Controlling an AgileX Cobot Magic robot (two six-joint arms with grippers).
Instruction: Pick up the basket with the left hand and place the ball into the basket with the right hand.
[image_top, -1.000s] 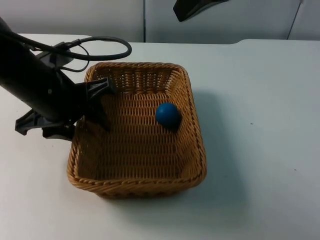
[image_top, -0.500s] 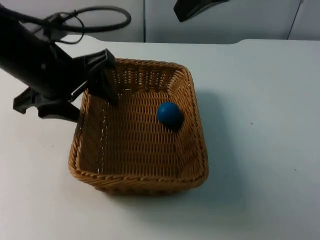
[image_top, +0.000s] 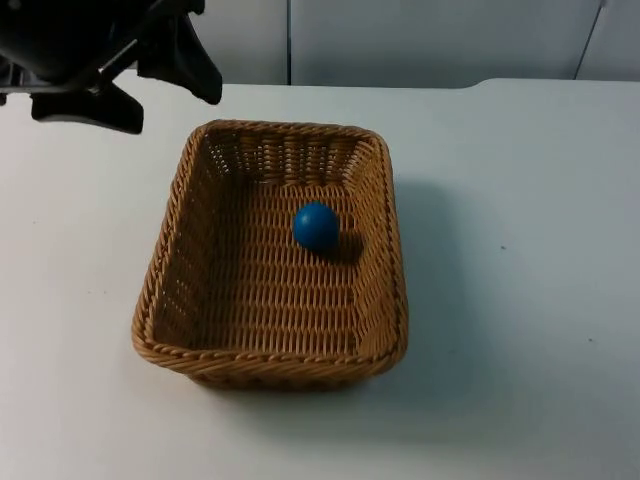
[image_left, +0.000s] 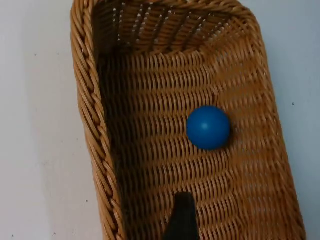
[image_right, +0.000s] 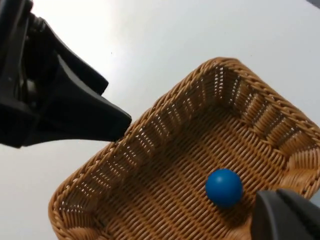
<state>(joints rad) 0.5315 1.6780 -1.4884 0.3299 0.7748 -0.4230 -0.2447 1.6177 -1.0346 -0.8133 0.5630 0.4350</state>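
- Top view: a woven wicker basket (image_top: 270, 265) sits flat on the white worktop (image_top: 520, 250). A blue ball (image_top: 316, 225) lies inside the basket, on its floor, nearer the far wall than the near one. The left hand (image_top: 150, 65) hangs above the worktop, beyond the basket's far left corner and apart from it, with fingers spread and nothing between them.
- Left wrist view: looking down into the basket (image_left: 100, 130), the ball (image_left: 208, 127) rests on the weave, off the side walls. One black fingertip (image_left: 182, 220) stands over the basket's floor.
- Right wrist view: the basket (image_right: 165, 135) is seen from above, with the ball (image_right: 224, 187) on its floor. The left hand (image_right: 75, 107) hangs released just off the basket's rim. Whether the right hand is released or clenched cannot be told.
- Handling, as a judgement: the basket looks light and fairly stiff, with a thick braided rim that suits a pinch over one wall. The ball looks smooth and free to roll, so tilting the basket would set it moving.
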